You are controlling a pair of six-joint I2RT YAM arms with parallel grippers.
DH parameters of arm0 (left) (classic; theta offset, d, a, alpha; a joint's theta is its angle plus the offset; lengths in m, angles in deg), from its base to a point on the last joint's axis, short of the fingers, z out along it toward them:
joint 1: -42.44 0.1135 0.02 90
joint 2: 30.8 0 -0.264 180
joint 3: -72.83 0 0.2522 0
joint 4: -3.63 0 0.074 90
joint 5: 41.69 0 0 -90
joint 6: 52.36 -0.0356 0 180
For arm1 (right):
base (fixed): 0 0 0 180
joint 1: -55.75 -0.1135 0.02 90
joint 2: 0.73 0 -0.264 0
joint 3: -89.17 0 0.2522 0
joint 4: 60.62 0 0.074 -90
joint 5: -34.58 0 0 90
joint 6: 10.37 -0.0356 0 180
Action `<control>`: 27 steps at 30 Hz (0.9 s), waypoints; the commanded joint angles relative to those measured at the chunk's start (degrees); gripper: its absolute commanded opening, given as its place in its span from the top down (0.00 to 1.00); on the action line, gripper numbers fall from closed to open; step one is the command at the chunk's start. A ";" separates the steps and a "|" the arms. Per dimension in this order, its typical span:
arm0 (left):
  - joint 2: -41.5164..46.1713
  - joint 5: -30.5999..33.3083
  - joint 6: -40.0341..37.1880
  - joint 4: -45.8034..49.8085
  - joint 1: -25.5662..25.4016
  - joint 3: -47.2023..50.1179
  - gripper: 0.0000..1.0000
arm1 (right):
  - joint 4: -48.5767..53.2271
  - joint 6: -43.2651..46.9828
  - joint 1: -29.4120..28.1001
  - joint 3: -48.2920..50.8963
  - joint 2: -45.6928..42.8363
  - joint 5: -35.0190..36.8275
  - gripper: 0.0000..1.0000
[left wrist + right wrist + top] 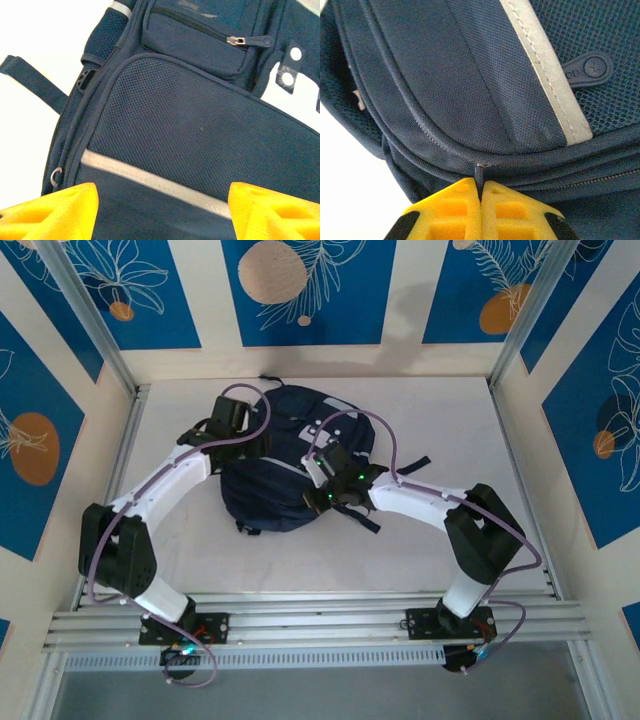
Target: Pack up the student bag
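Left end effector (162, 212) stands wide over student bag (290, 465) at ten o'clock; right end effector (480, 202), four o'clock, pinches a mostly hidden zipper pull (479, 173).

The left arm (165, 485) and right arm (420, 502) match: smooth white links between bulky black joint housings (120, 555). A lilac cable (93, 565) runs outside each arm from base to wrist, standing off in loose loops. The bases (180, 628) are black blocks with small red marks, and a teal light (178, 650) glows just below each. Green lights (332, 498) dot the right wrist. The left gripper (162, 200) has bright yellow fingers (55, 210), wedge-shaped with moulded hollows. The right gripper (480, 192) has the same yellow fingers, ribbed into square pockets, with black pieces at the outer corners.
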 commanded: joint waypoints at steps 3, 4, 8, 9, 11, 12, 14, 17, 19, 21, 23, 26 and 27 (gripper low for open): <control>2.98 -7.12 3.88 -0.22 -1.19 2.71 0.33 | -3.01 -0.37 -1.00 -3.23 -0.15 0.22 1.00; 3.13 -9.99 6.54 -3.03 -1.69 4.78 0.34 | -3.12 -0.37 -1.10 -3.37 -0.05 0.26 1.00; 1.18 -17.60 15.86 -14.60 -4.01 12.25 0.40 | -4.34 -0.98 -1.41 -3.21 -0.46 -0.66 1.00; -0.04 -18.47 18.08 -16.61 -4.47 13.75 0.41 | -4.43 -0.73 -1.45 -3.05 -0.60 -1.11 1.00; -2.43 -19.32 20.78 -21.89 -4.88 16.51 0.43 | -3.86 0.30 -1.33 -2.64 -0.81 -1.90 1.00; -3.79 -18.35 21.33 -23.46 -4.89 17.67 0.45 | -3.13 1.52 -1.32 -2.26 -1.01 -2.80 1.00; -6.22 -15.42 20.17 -24.07 -4.30 19.01 0.48 | -0.50 4.43 -1.06 -1.80 -1.04 -3.18 1.00; -9.27 -14.40 18.37 -23.25 -1.86 20.33 0.52 | 4.73 9.20 0.63 -1.21 -0.56 -2.05 1.00; -9.99 -13.73 16.97 -22.39 -0.33 21.35 0.54 | 6.40 11.51 2.98 -0.62 -0.22 0.16 1.00; -9.71 -12.72 15.66 -21.44 0.11 22.01 0.55 | 5.94 11.88 6.19 -0.54 0.07 1.89 1.00; -9.27 -12.74 15.17 -21.15 0.11 22.60 0.56 | 4.62 9.82 9.25 -1.51 0.50 2.54 1.00; -9.16 -12.87 15.38 -20.88 0.11 23.09 0.56 | 1.83 4.94 11.72 -3.54 0.97 -0.15 1.00; -9.12 -12.87 15.52 -21.05 0.11 23.26 0.56 | 0.24 4.28 11.45 -3.64 0.91 0.14 1.00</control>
